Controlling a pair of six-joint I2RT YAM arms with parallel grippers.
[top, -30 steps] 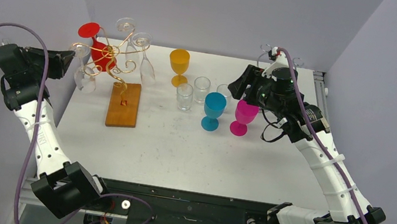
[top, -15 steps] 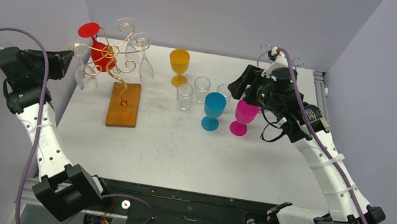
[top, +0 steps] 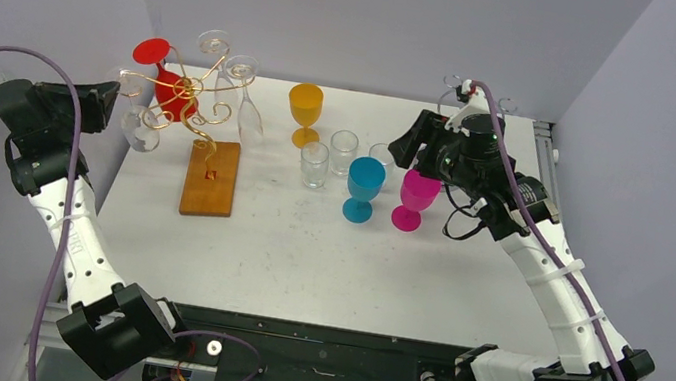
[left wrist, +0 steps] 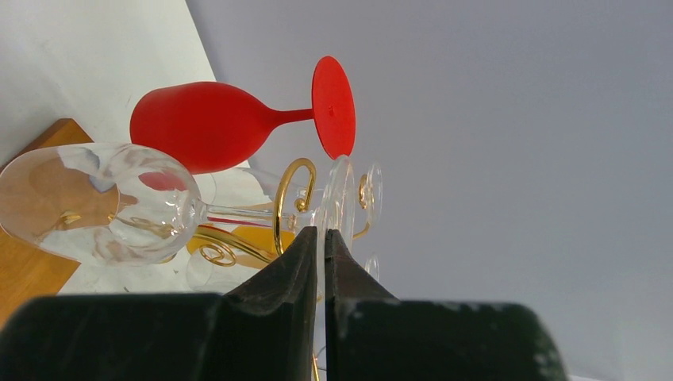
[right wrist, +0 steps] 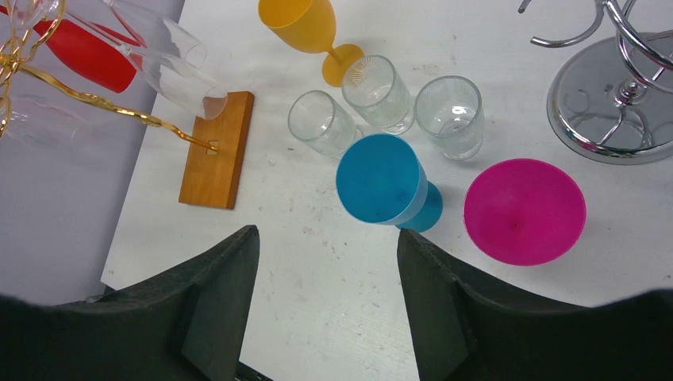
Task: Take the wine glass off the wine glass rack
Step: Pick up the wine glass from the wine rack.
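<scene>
left gripper [top: 114,94]: way out at 9 o'clock, off the table's [top: 322,269] left edge, pointing at the rack. The fingers [left wrist: 294,262] are pressed together, with only a hairline slit between them.
clear wine glass [left wrist: 95,202]: this is the one to grab. It hangs on the left side of the rack, bowl down and tilted, at about 10 o'clock. In the left wrist view its foot sits right at the fingertips. Honestly can't tell if the rim is actually nipped or just touching.
wine glass rack [top: 210,182]: gold curly wire on a wooden block, at 10 to 11 o'clock.
red wine glass [top: 172,95]: hooked on the rack just beside the clear one, foot up.
other clear glasses [top: 250,112]: two more hang off the rack's far and right sides.
orange goblet [top: 305,105]: upright at 12 o'clock.
tumblers [right wrist: 321,121]: three little clear ones, bunched just right of the orange goblet's stem.
blue goblet [top: 364,186]: upright, just in front of the tumblers.
pink goblet [top: 414,197]: right beside the blue one, at 1 o'clock.
right gripper [right wrist: 327,246]: hovers above the cups, fingers spread wide, nothing between them.
chrome rack [right wrist: 611,111]: far right corner at 2 o'clock, behind the right arm.
</scene>
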